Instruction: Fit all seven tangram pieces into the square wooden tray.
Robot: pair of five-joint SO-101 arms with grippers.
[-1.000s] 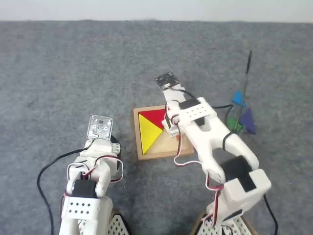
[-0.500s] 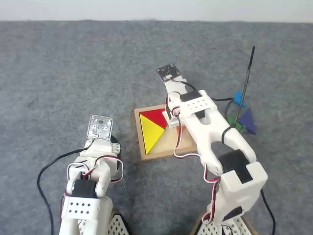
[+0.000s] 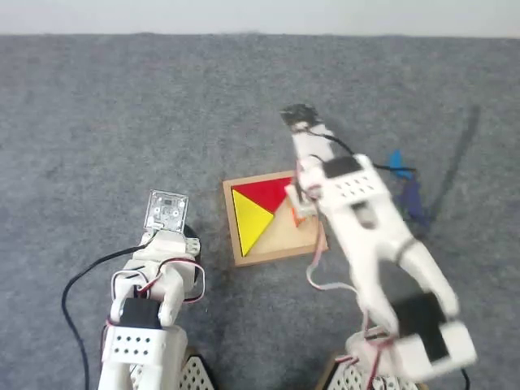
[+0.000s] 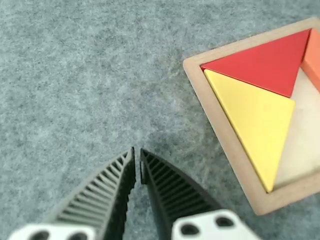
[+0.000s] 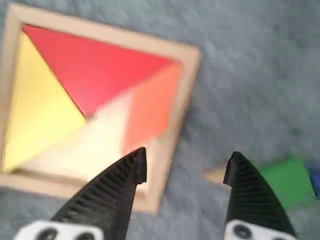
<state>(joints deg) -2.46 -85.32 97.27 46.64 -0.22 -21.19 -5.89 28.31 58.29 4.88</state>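
Observation:
The square wooden tray point(image 3: 237, 244) lies mid-table and holds a red triangle point(image 3: 264, 193), a yellow triangle point(image 3: 250, 219) and an orange piece point(image 3: 302, 209) against its right wall. My right gripper point(image 5: 186, 162) hangs open and empty above the tray's right rim point(image 5: 191, 75), with the orange piece point(image 5: 152, 105) just inside it. A green piece point(image 5: 281, 181) lies on the carpet beyond that rim. Left of the tray, my left gripper point(image 4: 137, 152) is shut on nothing, low over the carpet. Blue point(image 3: 396, 162) and purple point(image 3: 411, 197) pieces lie to the right.
Grey carpet covers the whole table, with open room left of and behind the tray. The right arm point(image 3: 357, 203) covers the tray's right edge in the high view. Cables trail by both arm bases.
The right arm has swung to the right, away from the tray's middle, uncovering the orange piece in the tray. The left arm has kept still.

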